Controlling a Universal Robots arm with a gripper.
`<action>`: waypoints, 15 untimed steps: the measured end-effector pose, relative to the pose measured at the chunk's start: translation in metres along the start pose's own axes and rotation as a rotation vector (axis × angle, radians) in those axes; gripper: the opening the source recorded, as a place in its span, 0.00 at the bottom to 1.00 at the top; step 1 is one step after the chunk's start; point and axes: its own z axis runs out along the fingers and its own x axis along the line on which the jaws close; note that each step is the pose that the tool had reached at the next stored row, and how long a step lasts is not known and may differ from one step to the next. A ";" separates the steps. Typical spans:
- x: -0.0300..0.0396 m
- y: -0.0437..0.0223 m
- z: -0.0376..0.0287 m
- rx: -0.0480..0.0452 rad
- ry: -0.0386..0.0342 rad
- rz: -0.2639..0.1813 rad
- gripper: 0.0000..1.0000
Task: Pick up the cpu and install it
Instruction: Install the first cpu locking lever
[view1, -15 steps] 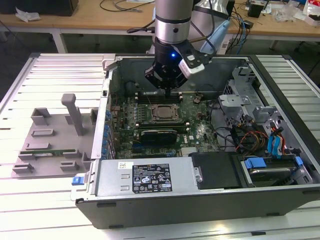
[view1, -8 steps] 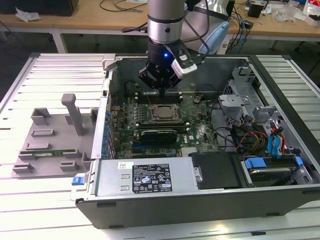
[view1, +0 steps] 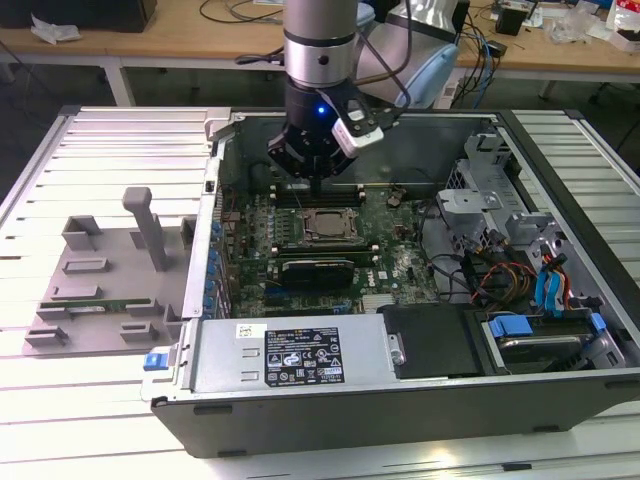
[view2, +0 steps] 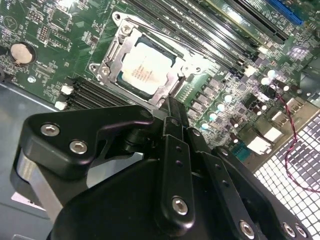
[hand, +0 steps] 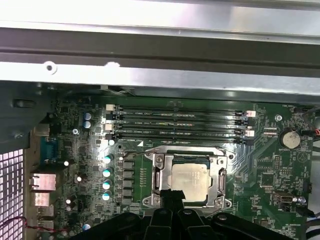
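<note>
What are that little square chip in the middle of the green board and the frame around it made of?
The cpu looks metal-topped: a pale, matte silver-grey lid that dully catches the light. The socket frame around it seems to be bare steel, going by its brighter silvery shine and bolt heads. The hand's black tips hang close by.

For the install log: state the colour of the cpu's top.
Pale silver-grey metal, faint print in the middle. The cpu shows best in the second wrist view, lying in its socket frame.

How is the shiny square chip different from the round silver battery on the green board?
The cpu is square and pale silver; the coin battery is round. The cpu sits inside a metal socket frame; the battery sits in its own small holder near the board's edge. The cpu looks bigger. Both lie flat on the motherboard.
</note>
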 end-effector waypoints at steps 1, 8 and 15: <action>0.0009 0.0000 0.0000 0.0000 0.0001 0.000 0.11; 0.0120 0.0007 -0.0003 0.0000 0.0000 0.000 0.11; 0.0310 0.0072 -0.0002 -0.0001 0.0000 0.000 0.11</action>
